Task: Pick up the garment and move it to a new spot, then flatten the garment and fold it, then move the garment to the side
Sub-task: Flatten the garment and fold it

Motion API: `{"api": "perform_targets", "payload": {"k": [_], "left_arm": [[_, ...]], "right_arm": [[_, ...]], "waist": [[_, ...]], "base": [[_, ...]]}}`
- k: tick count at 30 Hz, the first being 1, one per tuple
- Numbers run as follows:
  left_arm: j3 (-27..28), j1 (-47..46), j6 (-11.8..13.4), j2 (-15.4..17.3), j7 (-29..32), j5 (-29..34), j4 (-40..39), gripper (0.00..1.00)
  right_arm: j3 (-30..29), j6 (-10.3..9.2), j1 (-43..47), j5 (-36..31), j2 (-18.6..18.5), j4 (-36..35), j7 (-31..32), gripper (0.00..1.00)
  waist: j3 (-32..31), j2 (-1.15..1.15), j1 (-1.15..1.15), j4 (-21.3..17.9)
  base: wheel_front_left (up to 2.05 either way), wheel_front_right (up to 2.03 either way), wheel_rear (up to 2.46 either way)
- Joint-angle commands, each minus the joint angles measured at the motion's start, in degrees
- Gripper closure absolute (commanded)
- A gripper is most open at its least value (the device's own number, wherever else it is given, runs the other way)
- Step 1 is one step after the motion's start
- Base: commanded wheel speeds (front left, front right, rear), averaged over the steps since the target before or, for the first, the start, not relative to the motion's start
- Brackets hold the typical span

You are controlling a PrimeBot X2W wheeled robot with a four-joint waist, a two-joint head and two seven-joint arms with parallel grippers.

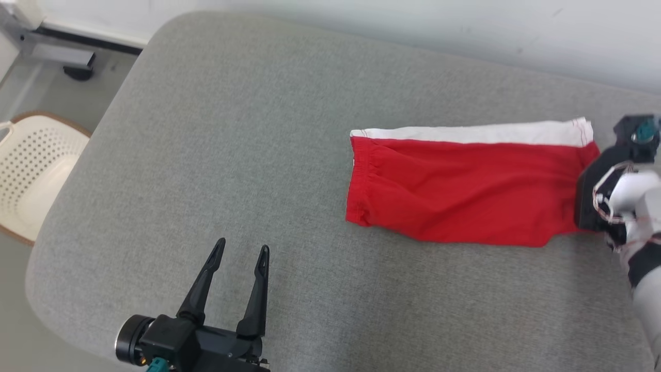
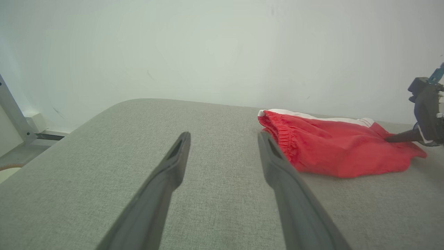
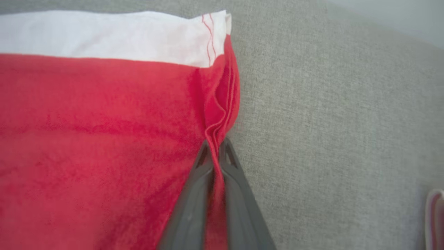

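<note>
Our right pincer (image 3: 215, 147) is clamped on the bunched hem of the red shorts (image 1: 465, 191), which lie flat on the grey padded surface (image 1: 232, 129). Our left pincer (image 1: 242, 251) hovers with fingers apart, well to their left.

Red shorts (image 1: 465, 191), white strip along far edge, folded flat on right part of grey padded surface (image 1: 206, 155), elastic waistband facing left; right hem bunched, pinched by right hand (image 3: 216, 147).
</note>
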Motion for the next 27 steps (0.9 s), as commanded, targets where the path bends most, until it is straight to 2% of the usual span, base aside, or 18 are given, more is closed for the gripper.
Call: {"api": "perform_targets", "payload": {"k": [1, 8, 14, 18, 23, 27], "left_arm": [[0.2, 0.5, 0.2, 0.3, -0.2, -0.1, -0.1, 0.0], [0.6, 2.6, 1.0, 1.2, 0.1, -0.4, -0.1, 0.0], [0.4, 3.8, 1.2, 1.6, 0.7, -0.8, -0.3, 0.0], [0.0, 3.9, 1.1, 1.7, 1.0, -1.1, -0.5, 0.0], [0.1, 4.5, 1.6, 1.8, 1.1, -1.6, -0.7, 0.0], [-0.3, 4.5, 1.5, 1.8, 1.0, -2.0, -0.4, 0.0]], "right_arm": [[-0.1, -0.18, 2.8, 0.0, -0.3, 0.0, -0.2, 1.0], [-2.3, -0.18, 10.1, 1.1, -0.6, -6.4, -0.1, 1.0], [-3.0, -0.18, 13.9, 1.8, 2.2, -15.9, 1.9, 1.0], [-0.2, -0.18, 15.9, 3.1, 4.9, -24.5, 4.9, 1.0], [6.1, -0.18, 17.5, 6.6, 7.4, -36.2, 10.0, 1.0], [10.4, -0.18, 16.5, 9.1, 9.3, -41.1, 13.7, 1.0]], "waist": [[-2.1, 0.0, 0.0, -1.6], [-5.2, 0.0, 0.0, -3.9], [-6.7, 0.0, 0.0, -4.6], [-7.8, 0.0, 0.0, -4.1], [-8.6, 0.0, 0.0, -3.2], [-8.4, 0.0, 0.0, -2.0]], "base": [[0.0, 0.0, 0.0], [0.0, 0.0, 0.0], [0.0, 0.0, 0.0], [0.0, 0.0, 0.0], [0.0, 0.0, 0.0], [0.0, 0.0, 0.0]]}}
